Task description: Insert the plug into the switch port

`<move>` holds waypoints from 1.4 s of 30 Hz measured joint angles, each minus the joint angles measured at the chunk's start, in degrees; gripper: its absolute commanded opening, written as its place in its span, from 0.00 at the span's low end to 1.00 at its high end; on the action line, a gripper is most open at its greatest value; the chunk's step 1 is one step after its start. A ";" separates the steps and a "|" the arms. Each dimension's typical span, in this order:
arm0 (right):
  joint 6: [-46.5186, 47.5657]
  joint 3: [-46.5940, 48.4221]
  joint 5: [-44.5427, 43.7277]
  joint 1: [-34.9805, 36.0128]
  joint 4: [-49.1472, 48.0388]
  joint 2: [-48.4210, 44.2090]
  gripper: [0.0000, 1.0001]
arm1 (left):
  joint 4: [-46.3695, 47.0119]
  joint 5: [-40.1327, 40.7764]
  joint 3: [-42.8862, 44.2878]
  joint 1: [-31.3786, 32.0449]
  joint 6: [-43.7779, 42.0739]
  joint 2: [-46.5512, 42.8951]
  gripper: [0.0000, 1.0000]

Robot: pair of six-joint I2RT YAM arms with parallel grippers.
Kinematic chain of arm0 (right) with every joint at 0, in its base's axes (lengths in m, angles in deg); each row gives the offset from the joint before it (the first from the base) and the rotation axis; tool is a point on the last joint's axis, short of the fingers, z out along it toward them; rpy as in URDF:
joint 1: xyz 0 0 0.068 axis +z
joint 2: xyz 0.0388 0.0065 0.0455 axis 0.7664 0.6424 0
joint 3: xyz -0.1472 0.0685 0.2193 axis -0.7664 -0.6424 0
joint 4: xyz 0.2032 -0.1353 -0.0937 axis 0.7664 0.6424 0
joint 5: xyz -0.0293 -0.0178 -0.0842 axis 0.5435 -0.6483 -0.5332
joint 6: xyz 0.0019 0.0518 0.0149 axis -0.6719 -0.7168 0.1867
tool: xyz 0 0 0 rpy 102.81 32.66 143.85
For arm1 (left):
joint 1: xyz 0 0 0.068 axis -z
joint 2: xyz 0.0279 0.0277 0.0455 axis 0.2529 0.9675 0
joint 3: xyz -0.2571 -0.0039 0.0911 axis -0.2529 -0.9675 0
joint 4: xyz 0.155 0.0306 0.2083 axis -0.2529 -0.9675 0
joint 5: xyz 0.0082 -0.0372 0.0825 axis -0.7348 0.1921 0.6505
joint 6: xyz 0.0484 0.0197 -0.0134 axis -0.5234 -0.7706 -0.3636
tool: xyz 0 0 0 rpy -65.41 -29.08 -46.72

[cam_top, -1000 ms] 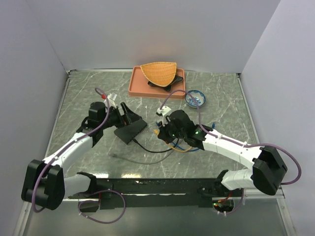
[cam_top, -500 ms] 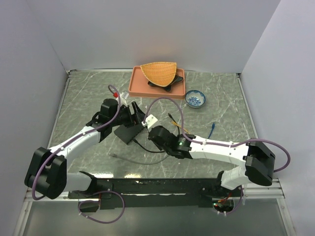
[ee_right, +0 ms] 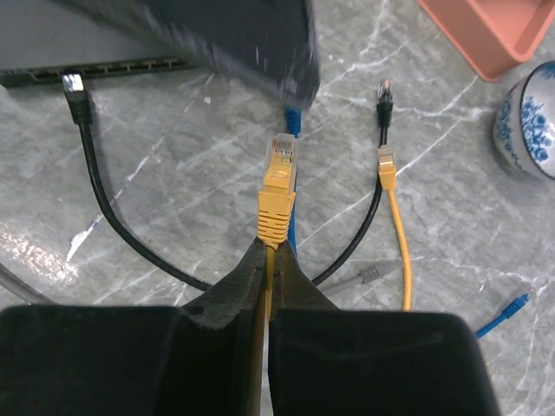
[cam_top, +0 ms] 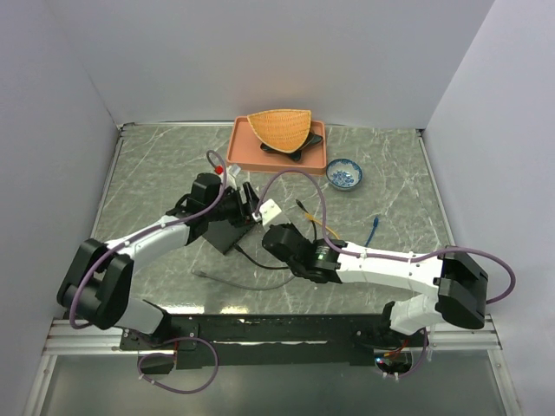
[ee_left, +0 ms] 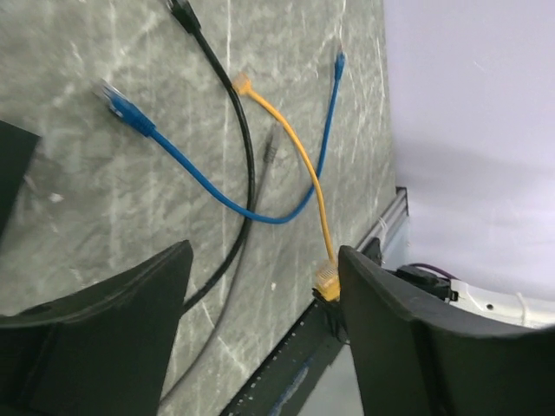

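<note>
The switch (cam_top: 224, 234) is a flat black box left of the table's centre; its row of ports (ee_right: 113, 67) faces my right gripper, with a black plug (ee_right: 74, 87) sitting at one port. My right gripper (ee_right: 270, 247) is shut on a yellow cable just behind its yellow plug (ee_right: 277, 178), which points toward the switch's edge a short way off. My left gripper (ee_left: 264, 286) hovers open over the switch's right end (cam_top: 247, 208), holding nothing. The same yellow plug (ee_left: 327, 279) shows between its fingers.
Loose cables lie right of the switch: a blue cable (ee_left: 199, 178), a black cable (ee_left: 245, 147), a second yellow plug (ee_right: 386, 165), a grey plug (ee_right: 368, 276). An orange tray (cam_top: 236, 152) with a wicker basket (cam_top: 280, 128) and a blue-patterned bowl (cam_top: 345, 175) stand behind.
My right arm turned its gripper and kept the yellow plug near the switch. My left arm reached further right over the switch's end.
</note>
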 measured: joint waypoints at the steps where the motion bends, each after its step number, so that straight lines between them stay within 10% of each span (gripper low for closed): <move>1: 0.17 0.00 -0.20 0.02 -0.17 -0.33 0.00 | 0.50 -0.46 0.00 0.39 0.52 0.74 0.69; 13: 0.44 0.00 -1.75 0.17 -0.70 -0.87 0.00 | 2.34 -1.53 5.11 5.86 1.92 3.98 0.51; 23: -0.09 -0.31 -2.78 0.17 -0.68 -1.07 0.00 | 1.95 -2.14 5.86 6.25 1.53 5.25 0.01; 28: -1.57 -0.31 -3.37 0.17 -0.42 -1.07 0.01 | 2.38 -2.71 6.21 6.43 1.11 5.35 0.01; 39: -4.57 -2.97 9.40 -7.50 -1.57 -9.11 0.99 | 1.88 -1.55 6.19 6.58 -0.31 3.78 0.01; 42: -5.60 -7.98 17.64 -13.38 -4.33 -17.88 0.99 | 1.99 -1.16 5.97 6.58 -0.68 2.21 0.01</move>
